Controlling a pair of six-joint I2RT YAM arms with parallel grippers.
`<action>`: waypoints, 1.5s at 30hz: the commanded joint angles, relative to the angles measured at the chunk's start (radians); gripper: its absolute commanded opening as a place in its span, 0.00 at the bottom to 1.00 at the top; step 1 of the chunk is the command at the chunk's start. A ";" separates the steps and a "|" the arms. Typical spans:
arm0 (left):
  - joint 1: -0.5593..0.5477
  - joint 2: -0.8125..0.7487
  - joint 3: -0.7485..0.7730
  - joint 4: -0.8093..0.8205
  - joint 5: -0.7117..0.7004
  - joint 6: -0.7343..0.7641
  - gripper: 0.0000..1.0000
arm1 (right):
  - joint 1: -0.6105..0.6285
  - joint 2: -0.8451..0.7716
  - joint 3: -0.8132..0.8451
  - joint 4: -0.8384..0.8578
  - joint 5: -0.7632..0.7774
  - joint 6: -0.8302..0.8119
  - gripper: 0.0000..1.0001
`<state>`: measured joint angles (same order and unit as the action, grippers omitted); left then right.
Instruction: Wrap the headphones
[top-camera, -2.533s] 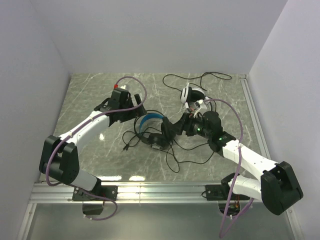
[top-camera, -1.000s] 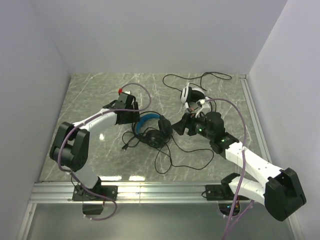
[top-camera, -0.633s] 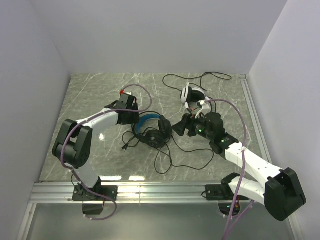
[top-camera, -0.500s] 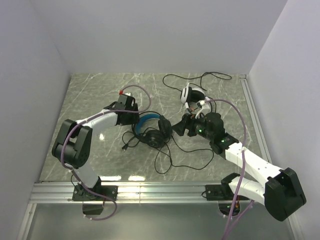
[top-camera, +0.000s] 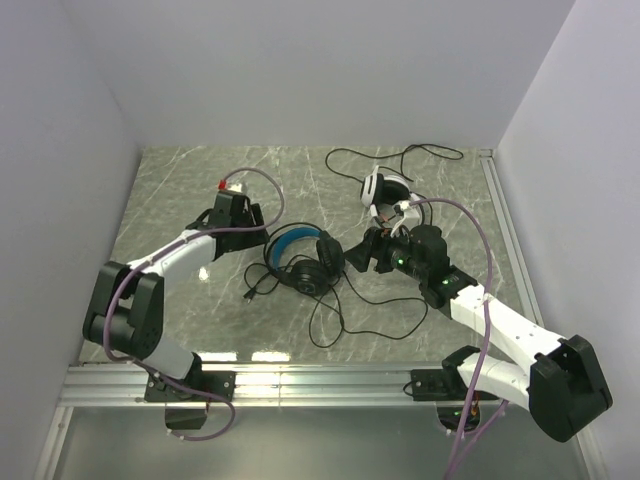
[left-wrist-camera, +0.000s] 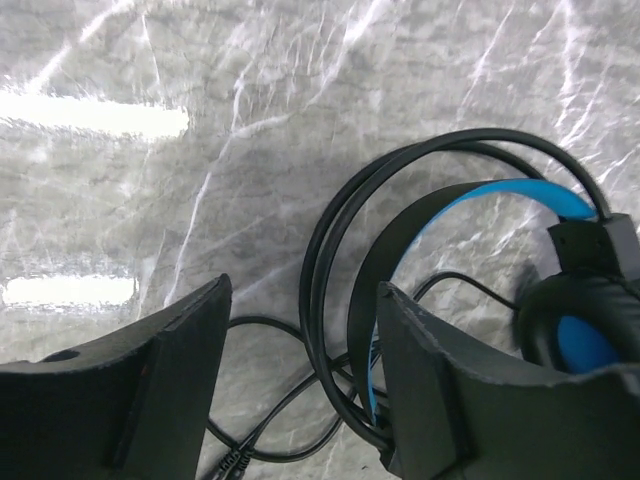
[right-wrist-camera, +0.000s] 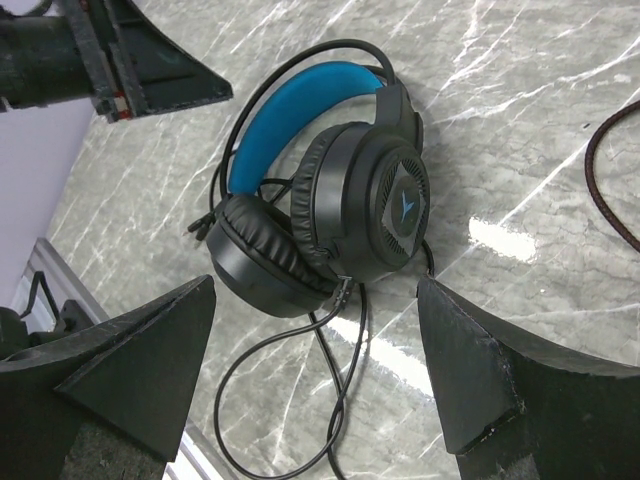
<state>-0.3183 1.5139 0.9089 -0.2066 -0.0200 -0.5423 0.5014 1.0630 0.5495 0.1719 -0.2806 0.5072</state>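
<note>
The black headset with a blue headband (top-camera: 300, 258) lies on the marble table, its thin black cable (top-camera: 335, 322) looping loosely toward the near edge. The white headset (top-camera: 385, 190) sits behind my right wrist, with its cable (top-camera: 400, 157) trailing to the back. My left gripper (top-camera: 260, 224) is open and empty just left of the blue headband (left-wrist-camera: 470, 200); the headset's black wire hoop shows between its fingers (left-wrist-camera: 302, 300). My right gripper (top-camera: 352, 255) is open and empty, just right of the ear cups (right-wrist-camera: 350, 200) and apart from them (right-wrist-camera: 315, 290).
The marble table (top-camera: 180, 200) is boxed in by white walls at left, back and right. A metal rail (top-camera: 320, 380) runs along the near edge. The cable plug (top-camera: 252, 295) lies left of the ear cups.
My left gripper has pulled back to the left, away from the blue headband. The right gripper backed off the ear cups earlier and now holds still. The headset has not moved lately.
</note>
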 joint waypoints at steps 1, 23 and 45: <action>-0.001 0.046 0.019 -0.011 0.023 0.007 0.65 | 0.005 -0.001 -0.003 0.031 0.001 -0.010 0.89; -0.102 0.276 0.165 -0.146 -0.090 0.065 0.37 | 0.005 0.014 -0.005 0.031 0.003 -0.012 0.89; -0.157 0.318 0.110 -0.162 -0.126 0.027 0.00 | 0.005 -0.075 -0.049 -0.029 0.021 -0.001 0.89</action>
<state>-0.4564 1.8030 1.0901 -0.3511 -0.1711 -0.4648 0.5014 1.0275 0.5301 0.1478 -0.2764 0.5079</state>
